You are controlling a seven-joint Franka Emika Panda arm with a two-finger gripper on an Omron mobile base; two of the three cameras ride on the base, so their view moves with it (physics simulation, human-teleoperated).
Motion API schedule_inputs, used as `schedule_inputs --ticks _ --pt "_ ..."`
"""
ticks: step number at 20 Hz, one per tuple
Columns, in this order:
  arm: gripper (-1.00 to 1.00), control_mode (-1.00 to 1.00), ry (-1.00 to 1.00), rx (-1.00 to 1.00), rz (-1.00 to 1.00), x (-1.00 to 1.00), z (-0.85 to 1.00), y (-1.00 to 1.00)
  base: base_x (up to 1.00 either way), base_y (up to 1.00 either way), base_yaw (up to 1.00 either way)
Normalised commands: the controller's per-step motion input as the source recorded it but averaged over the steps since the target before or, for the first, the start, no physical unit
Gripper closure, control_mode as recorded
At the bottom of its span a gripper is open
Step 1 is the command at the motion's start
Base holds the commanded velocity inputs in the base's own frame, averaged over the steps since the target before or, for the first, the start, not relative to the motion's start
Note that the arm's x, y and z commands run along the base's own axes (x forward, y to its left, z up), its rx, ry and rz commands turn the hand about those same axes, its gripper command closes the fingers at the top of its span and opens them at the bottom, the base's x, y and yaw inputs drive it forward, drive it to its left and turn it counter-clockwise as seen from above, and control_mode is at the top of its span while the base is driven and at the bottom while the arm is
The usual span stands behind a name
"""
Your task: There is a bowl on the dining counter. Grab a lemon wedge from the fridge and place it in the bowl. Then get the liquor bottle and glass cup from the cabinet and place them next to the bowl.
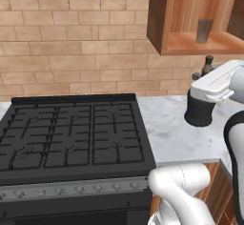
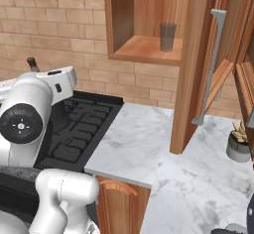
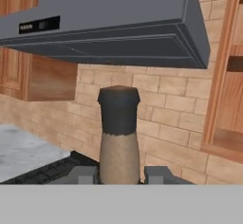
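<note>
Liquor bottle (image 3: pixel 118 137) sits clamped in the gripper (image 3: pixel 120 174), seemingly by its neck, while the glass cup (image 2: pixel 167 36) stands inside the cabinet (image 2: pixel 149 49).

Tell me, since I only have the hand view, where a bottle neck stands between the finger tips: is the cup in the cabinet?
Observer: Yes. The cup stands upright on the floor of the cabinet, whose door is open.
Operator: How high is the bottle compared with that cabinet?
Observer: The top of the bottle shows against the brick wall, lower than the cabinet's underside.
Operator: Anything on the worktop nearby?
Observer: A small potted plant sits on the marble worktop, to the right of the open door.
</note>
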Motion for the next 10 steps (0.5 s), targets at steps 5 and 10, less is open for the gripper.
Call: schedule_inputs --ticks 5,10 --pt "1.00 1.00 0.01 0.00 0.01 -0.07 -0.06 0.14 -0.11 0.20 0.02" --pt "1.00 1.00 0.00 0.00 0.00 0.00 0.00 0.00 -0.30 0.87 0.10"
